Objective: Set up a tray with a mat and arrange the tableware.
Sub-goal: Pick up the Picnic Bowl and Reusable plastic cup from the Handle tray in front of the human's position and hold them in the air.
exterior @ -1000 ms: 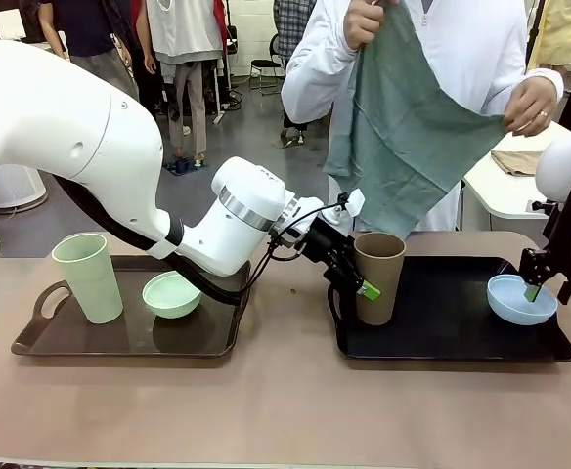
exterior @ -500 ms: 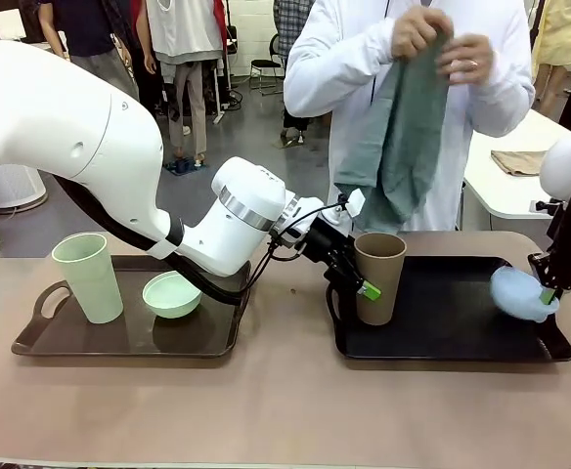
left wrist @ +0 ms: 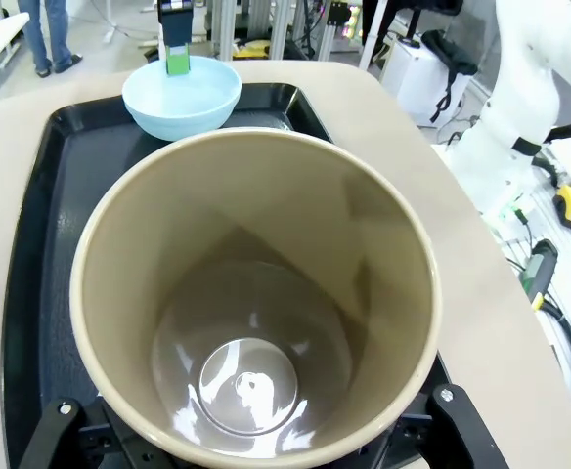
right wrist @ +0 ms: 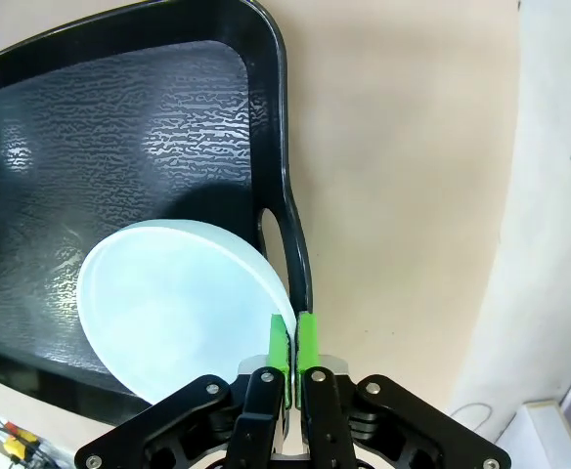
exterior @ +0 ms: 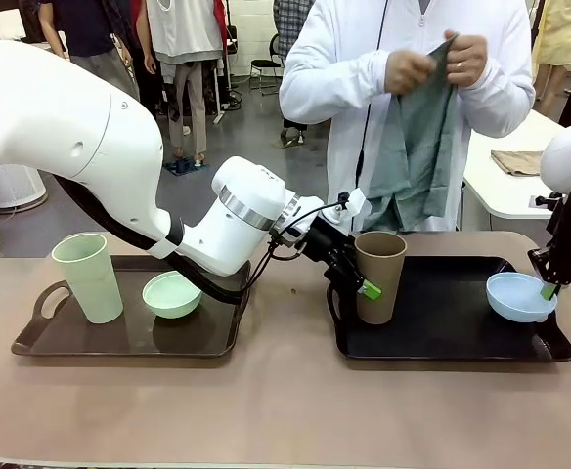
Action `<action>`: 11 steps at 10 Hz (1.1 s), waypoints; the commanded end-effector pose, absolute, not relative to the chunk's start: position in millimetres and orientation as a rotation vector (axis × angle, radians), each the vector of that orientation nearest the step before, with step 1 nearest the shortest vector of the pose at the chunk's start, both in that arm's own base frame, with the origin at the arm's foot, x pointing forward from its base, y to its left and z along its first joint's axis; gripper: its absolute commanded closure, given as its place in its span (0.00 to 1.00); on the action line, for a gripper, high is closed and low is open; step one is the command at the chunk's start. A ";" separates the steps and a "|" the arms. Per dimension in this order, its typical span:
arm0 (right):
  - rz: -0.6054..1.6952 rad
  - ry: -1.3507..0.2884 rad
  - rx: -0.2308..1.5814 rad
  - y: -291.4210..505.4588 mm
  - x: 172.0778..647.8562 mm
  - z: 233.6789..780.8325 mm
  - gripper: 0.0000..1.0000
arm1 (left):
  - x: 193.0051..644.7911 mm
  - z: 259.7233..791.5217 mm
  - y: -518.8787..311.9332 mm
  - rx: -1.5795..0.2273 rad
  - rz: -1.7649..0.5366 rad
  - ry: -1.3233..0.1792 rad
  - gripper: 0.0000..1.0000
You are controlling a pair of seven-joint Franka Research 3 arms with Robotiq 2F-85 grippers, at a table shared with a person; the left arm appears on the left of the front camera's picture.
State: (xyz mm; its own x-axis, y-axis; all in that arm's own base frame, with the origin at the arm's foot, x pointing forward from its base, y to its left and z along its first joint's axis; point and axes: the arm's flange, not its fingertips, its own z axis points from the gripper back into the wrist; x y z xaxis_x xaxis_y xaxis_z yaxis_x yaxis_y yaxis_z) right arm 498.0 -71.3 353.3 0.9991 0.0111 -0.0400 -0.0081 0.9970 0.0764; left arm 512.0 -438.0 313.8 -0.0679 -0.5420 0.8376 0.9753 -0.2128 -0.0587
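Our left gripper [exterior: 362, 285] has its jaws wide apart, one on each side of the brown cup [exterior: 380, 278]. The green pad we can see presses on the cup's side, so it has hold of the cup. The cup stands up straight at the left end of the black tray [exterior: 442, 332]. From the left wrist we look right down into the cup [left wrist: 256, 313].

Our right gripper [exterior: 549, 290] has its jaws pinched almost together on the rim of the light blue bowl [exterior: 518, 296]. From the right wrist we see the two green pads [right wrist: 308, 337] with the rim squeezed between them. The bowl [right wrist: 178, 303] is at the right end of the black tray [right wrist: 119, 127], near its handle.

The pale green cup [exterior: 89, 277] and the mint green bowl [exterior: 171, 293] sit side by side on the brown tray [exterior: 70, 337].

Across the table, a person holds up a green cloth [exterior: 417, 147] with both hands.
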 end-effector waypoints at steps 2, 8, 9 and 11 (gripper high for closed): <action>-0.002 0.063 0.083 -75.0 500.0 352.3 1.00 | 513.9 318.1 -437.4 -0.907 -1.587 -0.631 1.00; 0.155 -0.030 0.146 -28.3 418.7 495.3 1.00 | 468.2 455.9 -400.0 -0.784 -1.589 -0.724 1.00; 0.167 -0.039 0.138 -23.8 407.6 507.5 1.00 | 456.7 476.9 -398.8 -0.767 -1.592 -0.743 1.00; 0.188 -0.061 0.095 -16.8 391.4 518.5 1.00 | 433.8 498.3 -397.9 -0.726 -1.569 -0.751 1.00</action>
State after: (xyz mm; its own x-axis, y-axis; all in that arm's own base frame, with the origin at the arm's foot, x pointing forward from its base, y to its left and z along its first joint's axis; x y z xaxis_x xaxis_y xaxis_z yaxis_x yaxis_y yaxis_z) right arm 394.5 -17.4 533.5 0.9856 0.1578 0.0614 -0.1638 0.9806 0.1079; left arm 445.3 -402.5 504.7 -0.1414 -0.5620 0.8150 0.9884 -0.1258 0.0847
